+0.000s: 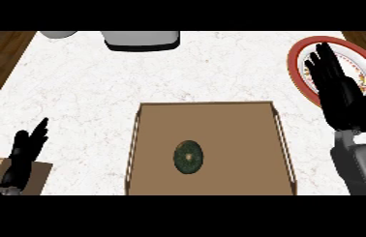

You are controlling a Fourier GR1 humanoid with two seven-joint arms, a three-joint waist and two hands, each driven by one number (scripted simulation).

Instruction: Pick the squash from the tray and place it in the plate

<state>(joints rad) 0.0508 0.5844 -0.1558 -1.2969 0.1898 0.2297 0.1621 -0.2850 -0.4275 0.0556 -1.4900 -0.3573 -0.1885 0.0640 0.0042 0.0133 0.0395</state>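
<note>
A dark green round squash [188,156] lies in the middle of the brown tray [150,134], nothing touching it. The red-rimmed white plate [297,57] sits at the far right edge of the counter. My right hand [337,93] hovers over the plate with fingers straight and open, covering much of its centre. My left hand [25,151] rests open at the lower left, fingers up, well left of the tray.
A grey appliance base [142,39] and a pale round object [58,34] stand at the back edge. Wooden floor shows past the counter's left and right corners. White marble counter [85,86] spreads between tray and back.
</note>
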